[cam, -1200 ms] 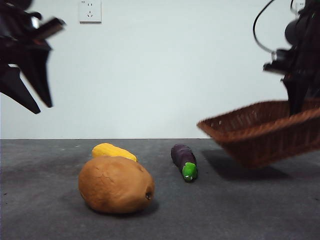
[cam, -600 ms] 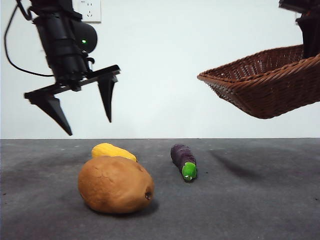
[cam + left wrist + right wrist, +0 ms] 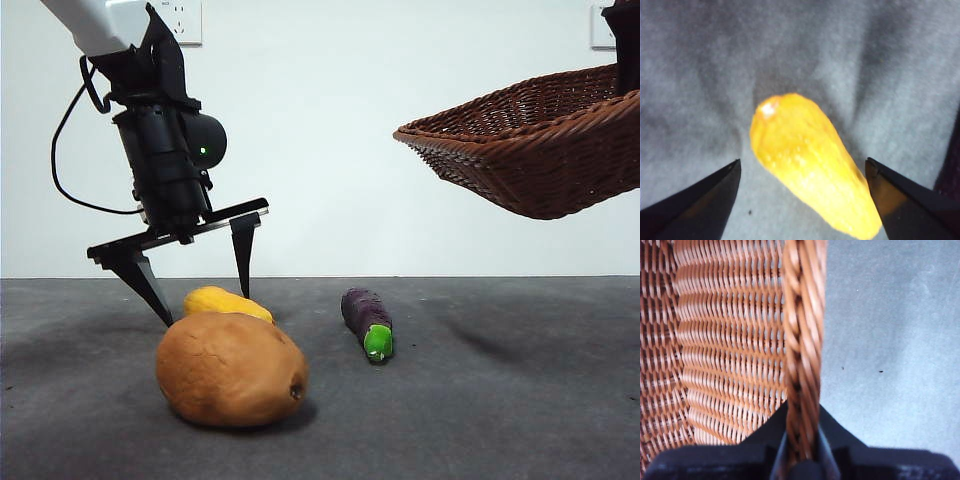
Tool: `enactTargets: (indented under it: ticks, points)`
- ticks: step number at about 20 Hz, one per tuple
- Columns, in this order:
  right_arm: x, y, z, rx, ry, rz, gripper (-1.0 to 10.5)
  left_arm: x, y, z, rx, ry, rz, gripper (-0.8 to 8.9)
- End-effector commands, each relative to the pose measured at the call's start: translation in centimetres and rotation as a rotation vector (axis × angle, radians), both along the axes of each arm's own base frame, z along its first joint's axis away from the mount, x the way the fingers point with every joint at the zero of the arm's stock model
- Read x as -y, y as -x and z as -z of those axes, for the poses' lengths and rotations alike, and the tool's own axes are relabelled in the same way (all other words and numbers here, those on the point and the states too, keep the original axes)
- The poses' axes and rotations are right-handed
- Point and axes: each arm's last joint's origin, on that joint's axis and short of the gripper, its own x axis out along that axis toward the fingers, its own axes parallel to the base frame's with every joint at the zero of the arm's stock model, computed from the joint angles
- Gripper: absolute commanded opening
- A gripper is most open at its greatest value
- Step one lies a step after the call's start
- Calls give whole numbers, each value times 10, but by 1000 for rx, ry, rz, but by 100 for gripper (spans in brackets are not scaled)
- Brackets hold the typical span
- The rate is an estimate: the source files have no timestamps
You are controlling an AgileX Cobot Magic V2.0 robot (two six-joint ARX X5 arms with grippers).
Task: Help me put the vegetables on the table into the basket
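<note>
Wicker basket (image 3: pixel 540 145), dark brown, hangs tilted in the air well above the table (image 3: pixel 500 400); the right gripper (image 3: pixel 801 452) holds it, jaws pinched on the braided rim (image 3: pixel 802 340). No vegetable is seen in the basket. Three vegetables lie on the table: potato (image 3: pixel 231 370) nearest the camera, yellow vegetable (image 3: pixel 226 302) just behind it, eggplant (image 3: pixel 368 323) to one side, apart from both. The left gripper (image 3: pixel 200 270) stands low over the yellow vegetable, jaws spread wide; the left wrist view shows the yellow vegetable (image 3: pixel 810 185) lying between the two tips, neither yet touching it.

Step in hand, as judged: the approach to the first pick, the yellow vegetable. The next move calls for a short descent so the tips straddle its body, then a closing across its narrow width. The potato lies close against it, so the nearer jaw has little room. The lumpy, tapering form may slip if gripped near an end.
</note>
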Motion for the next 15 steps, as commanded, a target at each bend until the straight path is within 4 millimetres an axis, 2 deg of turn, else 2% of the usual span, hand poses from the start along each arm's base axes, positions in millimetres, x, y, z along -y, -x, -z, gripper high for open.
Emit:
enactTargets:
  ticks: [1,2,9,10,15]
  points:
    - [-1,1,-4,25,-10,-9,-17,4,-1,7,-12,-7,-2,404]
    - [-1,1,-4,26,-9,-9,-16,5,-1,7,-7,-5,-2,398]
    - [-1,1,-4,25,-10,-9,-17,5,0,7,-7,-9,31,19]
    - [-1,1,-4,23,-10,-9,-17,6,0,7,-1,-10,48,-12]
    - [-1,2,-4,17,-10,-8,-17,9,1,-1,2,77,130,-9]
